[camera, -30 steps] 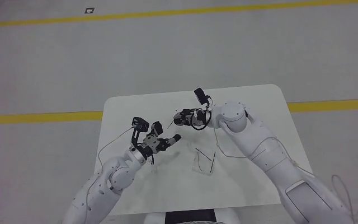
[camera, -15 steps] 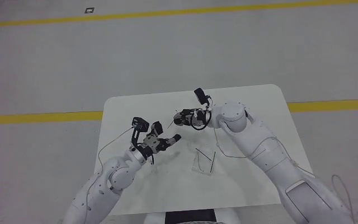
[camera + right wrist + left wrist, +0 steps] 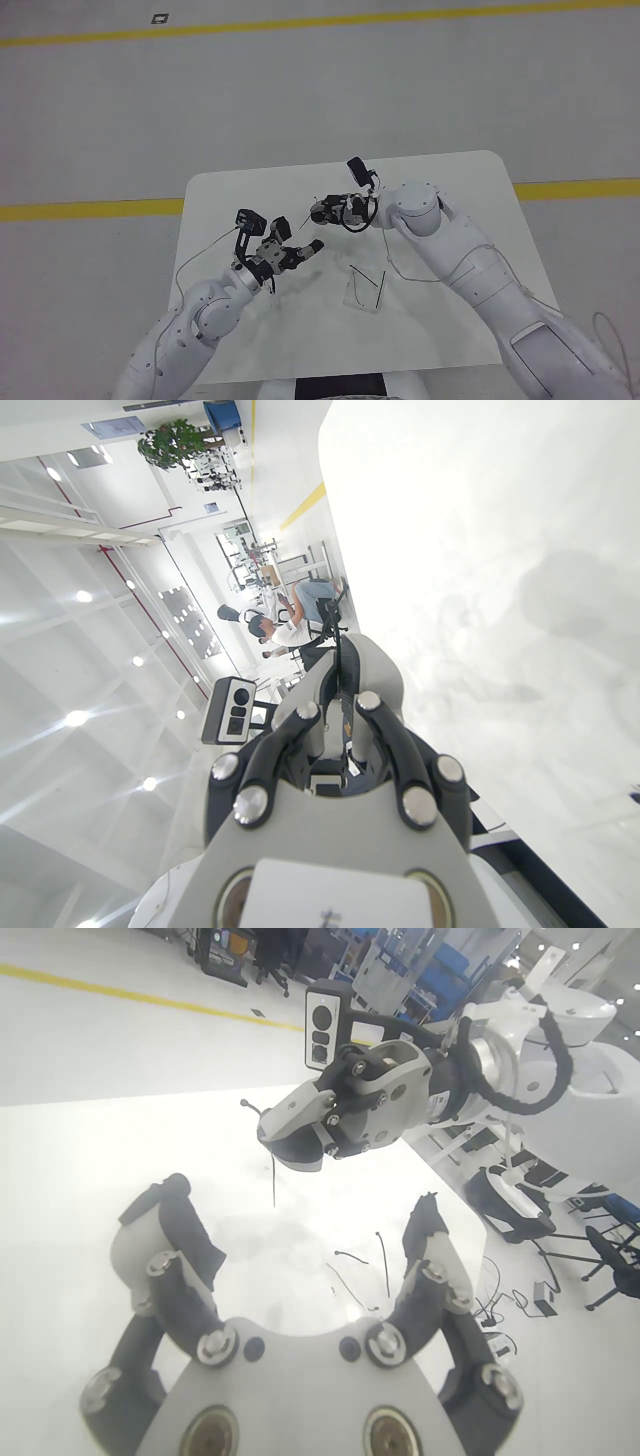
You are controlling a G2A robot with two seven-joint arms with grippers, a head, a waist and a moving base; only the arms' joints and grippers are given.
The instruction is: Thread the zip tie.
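Note:
My right gripper (image 3: 318, 212) (image 3: 345, 660) hangs above the middle of the white table (image 3: 450, 190), shut on a thin black zip tie (image 3: 273, 1178) (image 3: 340, 652). The tie's head pokes out one side of the fingers and its tail hangs down toward the tabletop. My left gripper (image 3: 300, 238) (image 3: 300, 1190) stands open a short way in front of it, facing it, with nothing between its black-padded fingers (image 3: 172, 1223). The tie's tail ends just beyond the left fingertips.
A few loose black zip ties (image 3: 368, 280) (image 3: 360, 1273) lie on the table on a clear sheet, toward the right arm's side. The table's far edge (image 3: 340, 163) lies beyond both grippers, with grey floor and yellow lines past it.

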